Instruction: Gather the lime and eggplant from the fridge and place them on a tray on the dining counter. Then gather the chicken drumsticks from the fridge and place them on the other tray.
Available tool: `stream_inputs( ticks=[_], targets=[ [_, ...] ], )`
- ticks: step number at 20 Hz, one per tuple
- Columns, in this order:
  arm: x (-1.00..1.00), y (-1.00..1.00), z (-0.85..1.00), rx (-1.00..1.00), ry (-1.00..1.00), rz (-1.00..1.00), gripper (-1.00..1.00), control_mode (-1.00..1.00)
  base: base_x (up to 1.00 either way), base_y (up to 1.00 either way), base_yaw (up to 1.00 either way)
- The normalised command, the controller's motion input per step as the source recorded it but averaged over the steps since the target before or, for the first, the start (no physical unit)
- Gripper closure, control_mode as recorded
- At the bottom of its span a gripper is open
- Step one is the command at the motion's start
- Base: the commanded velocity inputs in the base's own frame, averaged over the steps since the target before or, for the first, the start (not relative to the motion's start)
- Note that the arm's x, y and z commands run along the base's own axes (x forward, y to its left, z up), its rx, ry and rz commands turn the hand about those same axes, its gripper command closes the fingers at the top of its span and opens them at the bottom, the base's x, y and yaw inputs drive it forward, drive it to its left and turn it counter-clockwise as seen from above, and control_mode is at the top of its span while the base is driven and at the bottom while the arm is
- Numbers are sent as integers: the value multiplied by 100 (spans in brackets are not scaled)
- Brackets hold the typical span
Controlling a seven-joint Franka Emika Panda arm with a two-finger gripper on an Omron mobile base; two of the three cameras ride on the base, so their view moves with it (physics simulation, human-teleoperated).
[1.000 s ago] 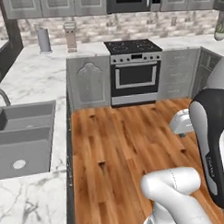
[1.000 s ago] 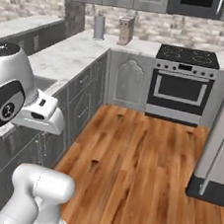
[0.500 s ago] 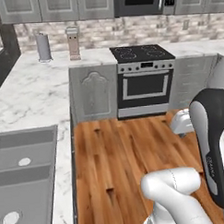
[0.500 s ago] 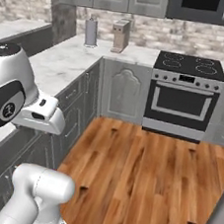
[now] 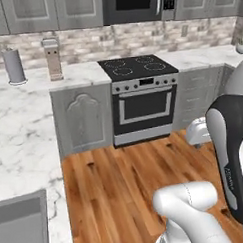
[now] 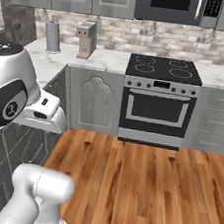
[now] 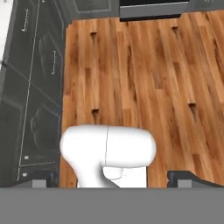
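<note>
The claw stood wide open and empty, pointed down at the wood floor, its two tips far apart at the bottom of the hand view. Ahead stood an oven under a dark cooktop, grey cabinets on either side. On the marble surface stood a paper-towel roll and a small box-like thing. A sink sat at lower left. Lime, eggplant and drumsticks could not be made out.

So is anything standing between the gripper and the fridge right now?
Cannot tell: no fridge shows in these views. Ahead lie bare wood floor and the stove; the gripper hangs open over that floor.
</note>
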Motion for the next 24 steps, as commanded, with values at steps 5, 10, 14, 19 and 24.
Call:
stream_inputs(
  ticks=[5,10,14,19,24],
  targets=[
    [0,0,0,0,0,0,-100,100,63,-1,-64],
    [0,0,0,0,0,0,-100,100,55,0,-69],
    [0,0,0,0,0,0,-100,100,53,3,-71],
    [0,0,0,0,0,0,-100,100,52,9,-71],
    [0,0,0,0,0,0,-100,100,57,4,-67]
  ],
)
